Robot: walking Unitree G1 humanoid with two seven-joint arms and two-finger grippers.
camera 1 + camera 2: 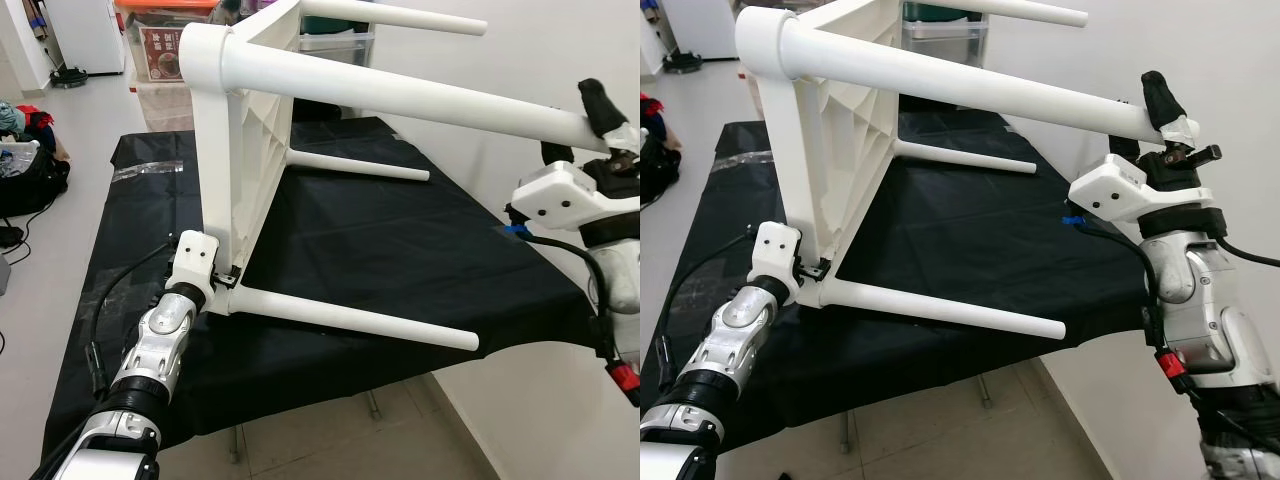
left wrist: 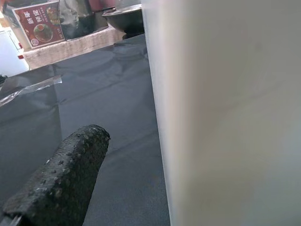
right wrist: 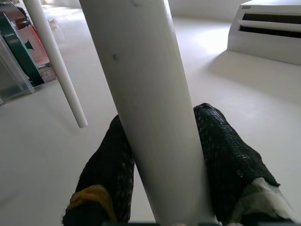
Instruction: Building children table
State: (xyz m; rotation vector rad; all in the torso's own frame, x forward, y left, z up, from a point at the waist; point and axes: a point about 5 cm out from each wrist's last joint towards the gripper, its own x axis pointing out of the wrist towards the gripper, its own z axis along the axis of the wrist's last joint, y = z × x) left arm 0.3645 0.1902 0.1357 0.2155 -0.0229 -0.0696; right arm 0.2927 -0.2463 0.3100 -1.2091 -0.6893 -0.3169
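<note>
Lying on its side, the white children table (image 1: 245, 150) rests on the black-covered worktop (image 1: 400, 250), its top panel standing on edge and all four legs running roughly level away from the panel, toward the robot's right. The upper near leg (image 1: 420, 100) is the long axis under grip: the right end effector (image 1: 1165, 125) is clamped on it close to its free end, one black finger (image 3: 225, 160) on each side of the tube. The lower near leg (image 1: 360, 320) lies just above the cloth and overhangs the worktop's edge. At the panel's bottom corner, where that leg joins, the left end effector (image 1: 215, 275) sits against the plastic; one textured black finger (image 2: 66, 179) shows beside the white panel face, but whether the fingers are closed on the corner I cannot tell. Beyond the table's far end stand a clear storage bin (image 1: 335, 45) and a red printed box (image 1: 160, 50). A white wall runs along the worktop's right side.
</note>
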